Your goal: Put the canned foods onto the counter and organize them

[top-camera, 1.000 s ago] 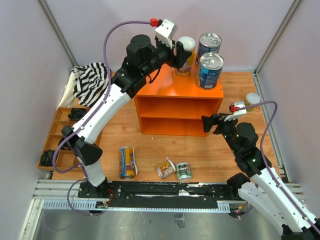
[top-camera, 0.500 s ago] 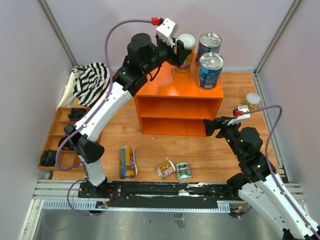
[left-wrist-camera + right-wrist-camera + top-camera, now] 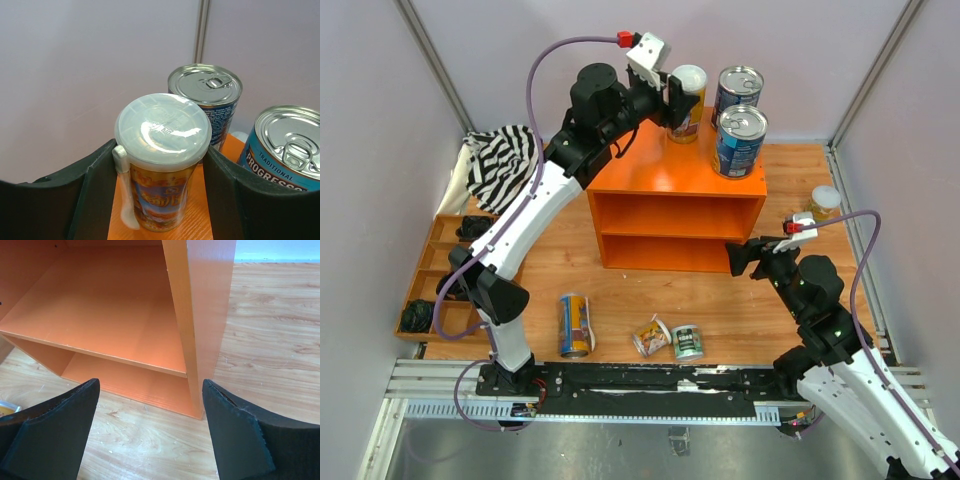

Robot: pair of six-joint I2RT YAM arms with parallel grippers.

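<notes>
The orange counter (image 3: 665, 170) stands mid-table. My left gripper (image 3: 678, 100) is shut on a tall yellow-and-blue can with a white lid (image 3: 689, 92), upright at the back of the counter's top. In the left wrist view the fingers (image 3: 97, 175) press both sides of this can (image 3: 162, 195). Two wide blue cans (image 3: 739, 88) (image 3: 740, 140) stand beside it on the right. On the table lie another tall can (image 3: 574, 324), a small yellow can (image 3: 651, 335) and a small green can (image 3: 687, 342). My right gripper (image 3: 740, 252) is open and empty by the counter's lower right front corner (image 3: 200, 390).
A white-lidded can (image 3: 825, 202) stands at the right edge of the table. A striped cloth (image 3: 502, 165) lies at the back left. A brown compartment tray (image 3: 432, 262) with dark items sits along the left edge. Walls and frame posts enclose the table.
My left gripper has shifted slightly back and left with the tall can. My right arm has shifted slightly toward the front.
</notes>
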